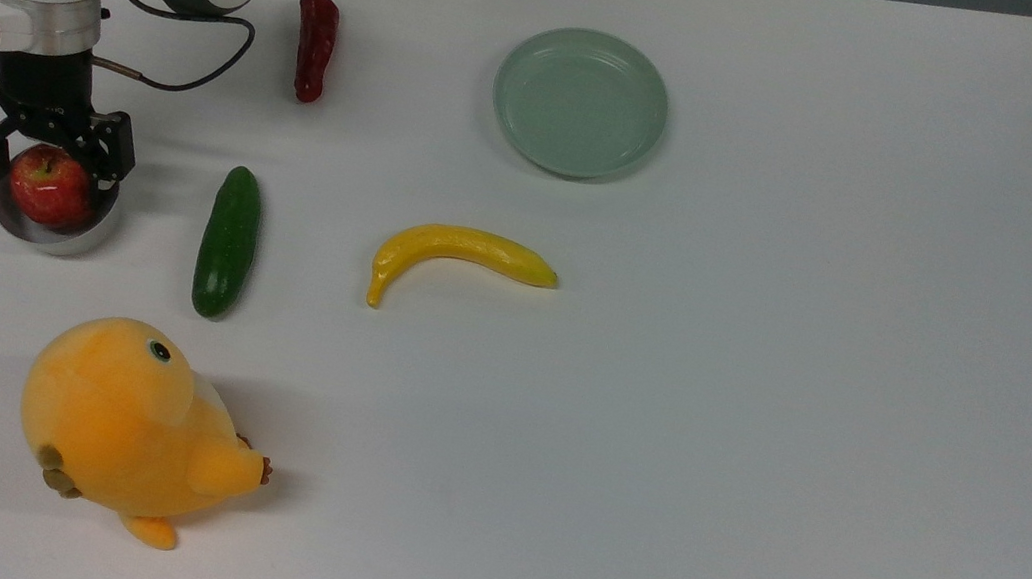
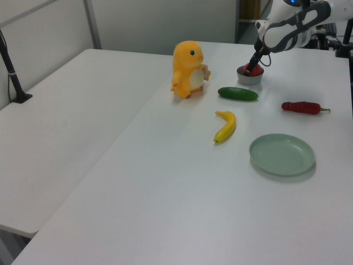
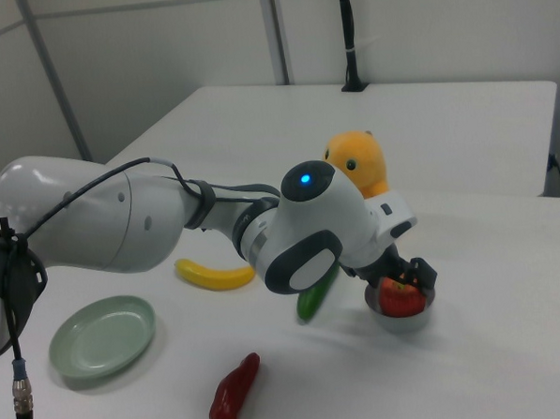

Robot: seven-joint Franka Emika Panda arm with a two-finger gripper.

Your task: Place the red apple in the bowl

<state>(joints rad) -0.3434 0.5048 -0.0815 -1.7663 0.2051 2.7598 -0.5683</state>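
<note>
We saw the red apple (image 1: 51,186) sitting in the bowl (image 1: 57,235), the gripper (image 1: 43,145) at its twelve o'clock, fingers spread apart.

We see the arm (image 3: 149,221) reaching across from the right view's left, wrist down over the grey bowl (image 3: 399,316). Red apple (image 3: 400,296) sits in the bowl, gripper (image 3: 403,276) right above it, fingers hard to read. Green cucumber (image 3: 315,296) just beside the bowl, partly behind the wrist. Banana (image 3: 213,274) further left, pale green plate (image 3: 102,336) near the left edge, chili pepper (image 3: 233,390) in front. Orange plush toy (image 3: 359,164) behind the wrist, on the white table (image 3: 494,348).
</note>
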